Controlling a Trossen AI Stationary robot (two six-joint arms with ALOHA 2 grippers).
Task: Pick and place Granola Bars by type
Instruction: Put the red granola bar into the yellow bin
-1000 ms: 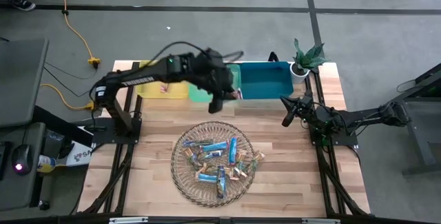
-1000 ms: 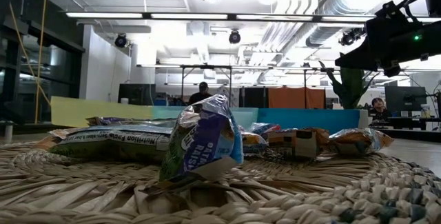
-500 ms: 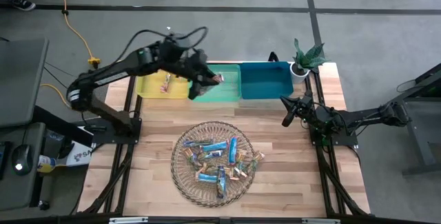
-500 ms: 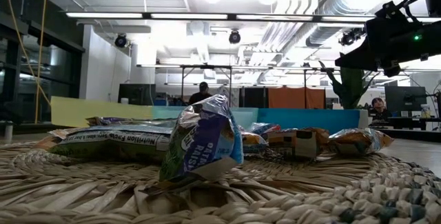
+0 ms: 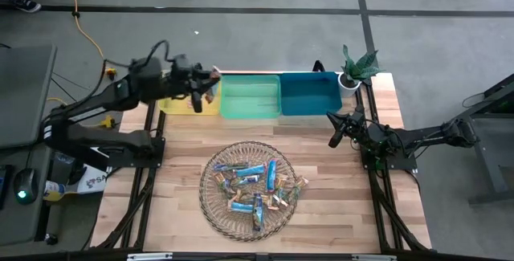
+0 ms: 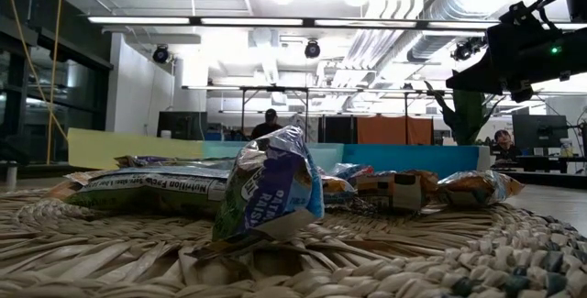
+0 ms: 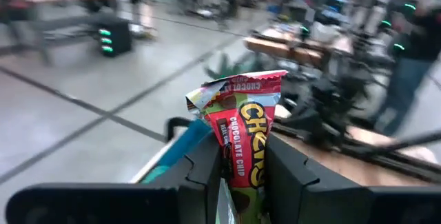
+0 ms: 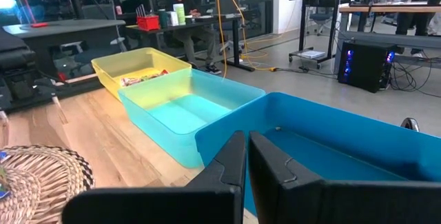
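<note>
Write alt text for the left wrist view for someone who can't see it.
The left claw is shut on a red bar printed with "chocolate chip", held upright between its two dark fingers. Behind it the scene is blurred: grey floor, a green plant, and a person's sleeve at the far edge.

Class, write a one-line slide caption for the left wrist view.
Left tool shut on a red chocolate granola bar, carried high with the room blurred behind.
</note>
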